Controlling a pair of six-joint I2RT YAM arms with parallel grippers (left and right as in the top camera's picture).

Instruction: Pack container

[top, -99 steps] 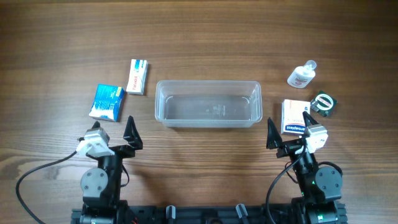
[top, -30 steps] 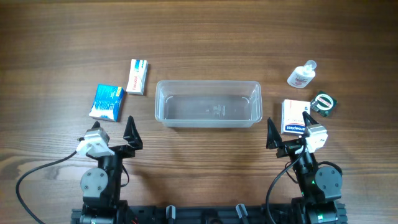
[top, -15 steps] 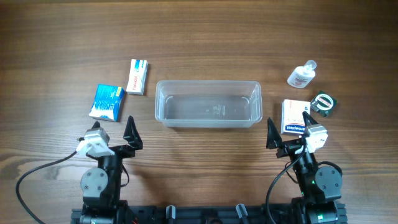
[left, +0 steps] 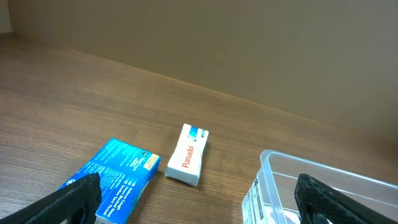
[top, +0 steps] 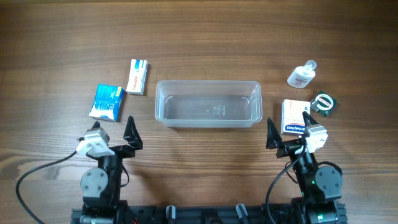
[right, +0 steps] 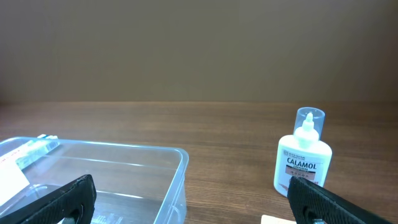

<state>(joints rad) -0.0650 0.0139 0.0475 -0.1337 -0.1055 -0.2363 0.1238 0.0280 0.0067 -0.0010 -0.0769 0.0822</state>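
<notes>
The clear rectangular container [top: 208, 103] lies empty at the table's middle; it also shows in the left wrist view [left: 323, 186] and the right wrist view [right: 99, 174]. A blue box [top: 107, 101] and a white Panadol box [top: 137, 76] lie to its left, and show in the left wrist view as the blue box [left: 115, 177] and the Panadol box [left: 188, 154]. My left gripper [top: 114, 130] is open and empty, near the front edge. My right gripper [top: 288, 129] is open and empty, beside a white box [top: 294, 116].
A calamol bottle [top: 301, 74] stands at the back right, also in the right wrist view [right: 303, 157]. A green box lies right of the white box. Both arm bases sit at the table's front edge.
</notes>
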